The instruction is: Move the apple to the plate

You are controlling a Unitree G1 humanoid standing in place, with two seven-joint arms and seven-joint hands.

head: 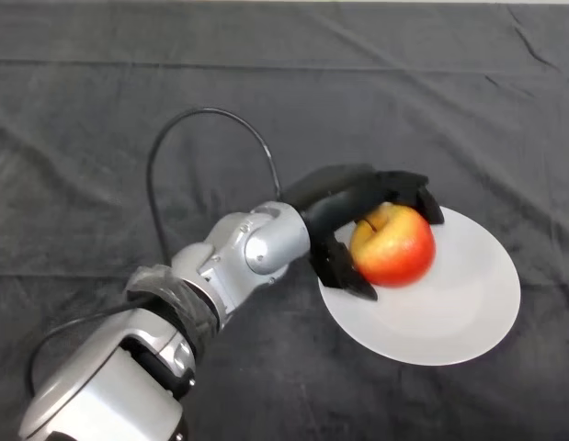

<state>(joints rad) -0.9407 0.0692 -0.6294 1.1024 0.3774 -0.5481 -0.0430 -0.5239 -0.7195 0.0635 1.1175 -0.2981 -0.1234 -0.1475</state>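
Observation:
A red and yellow apple (394, 246) is over the left part of a white plate (459, 303) at the right of the table. My left hand (344, 207) is curled round the apple: its fingers wrap over the far side and the thumb (344, 271) comes under the near left side. I cannot tell whether the apple rests on the plate or hangs just above it. The silver-grey arm (238, 257) reaches in from the lower left.
A dark wrinkled cloth (128, 110) covers the whole table. The plate sits right of the centre, with the cloth around it on all sides.

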